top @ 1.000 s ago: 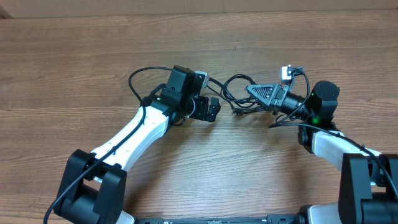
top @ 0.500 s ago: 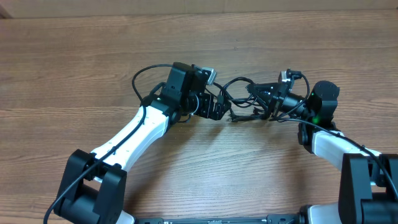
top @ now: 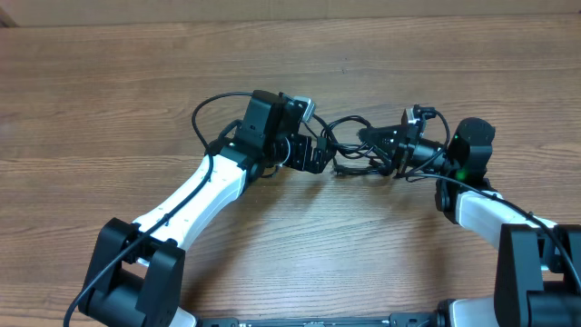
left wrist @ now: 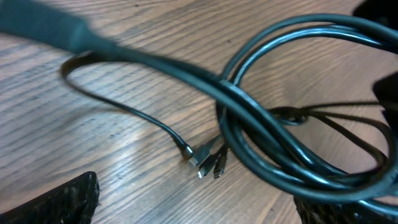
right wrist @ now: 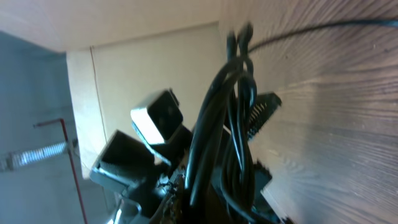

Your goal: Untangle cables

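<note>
Cables (left wrist: 249, 116) between left fingers (left wrist: 62, 199) — seemingly untouched.

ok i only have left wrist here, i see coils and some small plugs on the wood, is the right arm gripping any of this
observer: yes, the right gripper is shut on the cables; the right wrist view shows several cords bunched in its grip.
operator: and where is it from my gripper
observer: on overhead it sits directly across from the open left gripper, with the bunch spanning the gap between them.
</note>
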`<action>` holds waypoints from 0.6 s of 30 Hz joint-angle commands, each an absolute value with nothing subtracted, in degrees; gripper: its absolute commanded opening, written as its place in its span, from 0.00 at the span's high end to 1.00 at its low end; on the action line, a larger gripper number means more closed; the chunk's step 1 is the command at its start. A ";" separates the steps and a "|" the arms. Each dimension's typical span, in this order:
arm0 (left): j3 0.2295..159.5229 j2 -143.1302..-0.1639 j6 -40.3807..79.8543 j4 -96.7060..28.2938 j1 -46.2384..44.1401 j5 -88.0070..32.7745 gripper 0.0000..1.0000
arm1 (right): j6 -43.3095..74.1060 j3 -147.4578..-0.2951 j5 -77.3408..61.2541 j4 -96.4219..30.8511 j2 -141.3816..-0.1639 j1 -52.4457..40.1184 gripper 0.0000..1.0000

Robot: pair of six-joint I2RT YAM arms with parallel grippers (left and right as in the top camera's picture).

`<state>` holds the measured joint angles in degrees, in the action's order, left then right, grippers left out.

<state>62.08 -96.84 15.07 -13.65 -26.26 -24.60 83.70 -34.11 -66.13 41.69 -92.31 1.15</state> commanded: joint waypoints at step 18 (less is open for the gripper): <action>62.74 -95.90 17.91 -7.31 -23.70 -20.36 0.00 | 67.57 -34.46 -83.48 33.10 -91.39 1.30 0.96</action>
